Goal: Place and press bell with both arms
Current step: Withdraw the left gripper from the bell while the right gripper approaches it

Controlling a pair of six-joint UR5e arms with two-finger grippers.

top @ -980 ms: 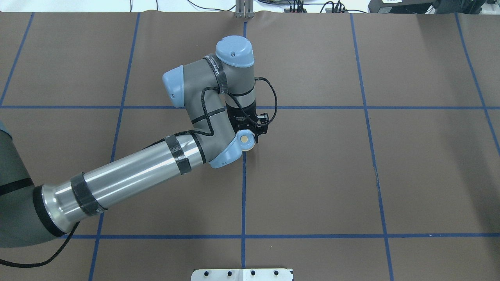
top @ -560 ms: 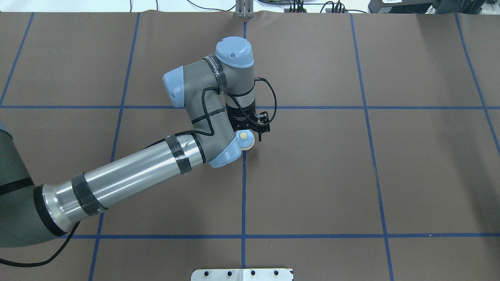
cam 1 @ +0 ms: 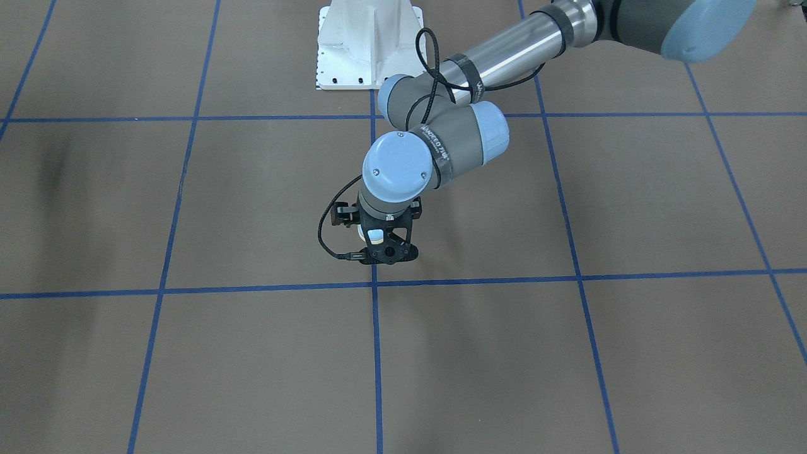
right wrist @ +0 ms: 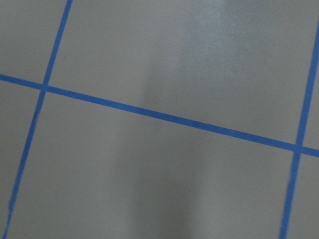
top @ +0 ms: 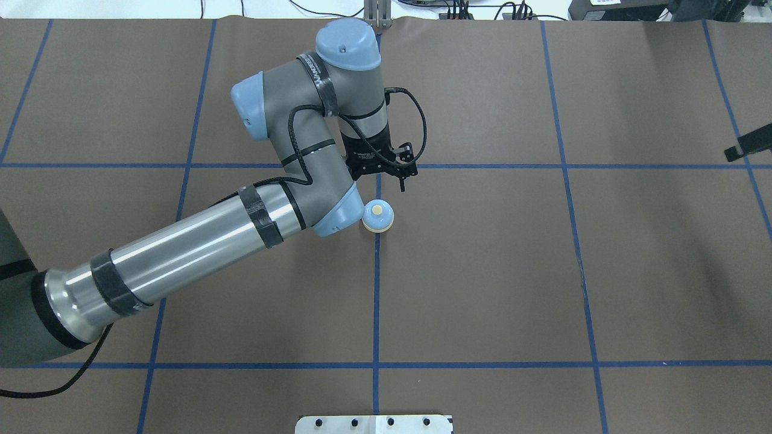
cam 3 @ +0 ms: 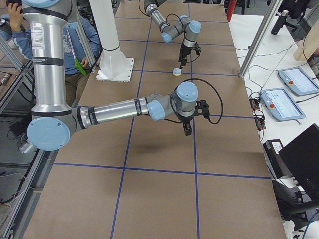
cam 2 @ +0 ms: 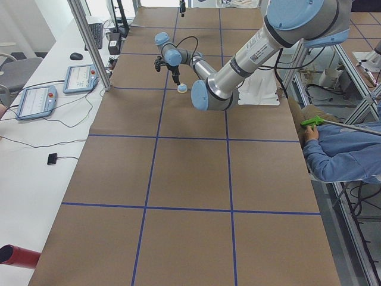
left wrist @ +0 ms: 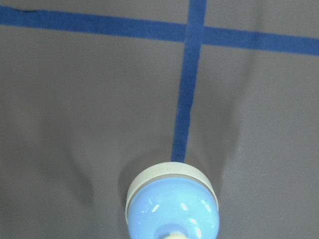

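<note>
The light-blue bell (top: pixel 378 216) with its cream base and button stands upright on the brown table, on a blue tape line. It also shows in the left wrist view (left wrist: pixel 172 206) at the bottom edge, and far off in both side views (cam 3: pixel 176 71). My left gripper (top: pixel 381 176) hangs open and empty above the table, just beyond the bell and clear of it. From the front (cam 1: pixel 386 255) its jaws look spread. My right gripper (cam 3: pixel 187 130) points down over bare table far to the right. Only a black part of it (top: pixel 748 144) shows overhead. I cannot tell its state.
The white bolted pedestal (cam 1: pixel 369 44) stands at the robot's side of the table. Blue tape lines (top: pixel 376 301) divide the brown cover into squares. A seated person (cam 2: pixel 345 149) is beside the table. Tablets (cam 2: pixel 36 101) lie on a side bench.
My left gripper has let go of the bell, then risen and moved away toward the far side. The bell stays on the table. A black part of my right gripper has entered at the right edge.
</note>
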